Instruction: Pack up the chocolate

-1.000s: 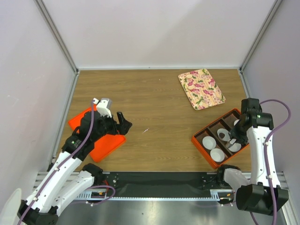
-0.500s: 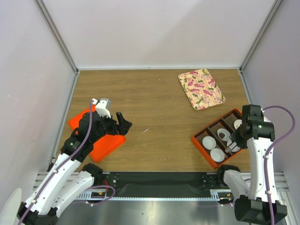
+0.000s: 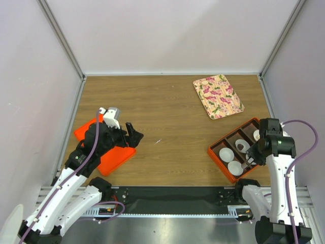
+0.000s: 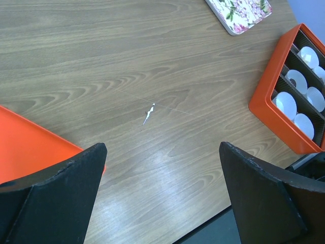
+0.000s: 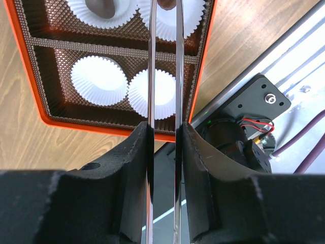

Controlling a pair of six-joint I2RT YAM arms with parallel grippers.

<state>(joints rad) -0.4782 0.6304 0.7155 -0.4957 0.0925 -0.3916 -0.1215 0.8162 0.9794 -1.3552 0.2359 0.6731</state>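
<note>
left gripper (image 3: 133, 131) hangs over the right corner of the flat orange tray (image 3: 109, 160) on the left of the table (image 3: 167, 107), jaws spread as wide as they go, nothing between them, pose same as a second ago; small white scrap (image 4: 149, 113) lies on bare wood just right of it, unmoved; floral tray (image 3: 218, 96) sits far right of centre, unmoved; orange box (image 3: 216, 154) at the near right, split into compartments holding white paper cups (image 3: 226, 154); nearest compartment has two empty cups; in the next compartment one chocolate (image 5: 104, 6) sits in a cup; right gripper (image 5: 163, 129) is partly closed, clamped on thin metal tweezers (image 5: 151, 76), whose tips pinch a second chocolate piece (image 5: 166, 4) over the neighbouring cup in that same compartment, piece cut off by the frame edge, cannot tell if it touches the paper; versus a second ago the right arm has pulled back toward the near table edge, its gripper now over the box's near-right side instead of further in, box itself not shifted
</note>
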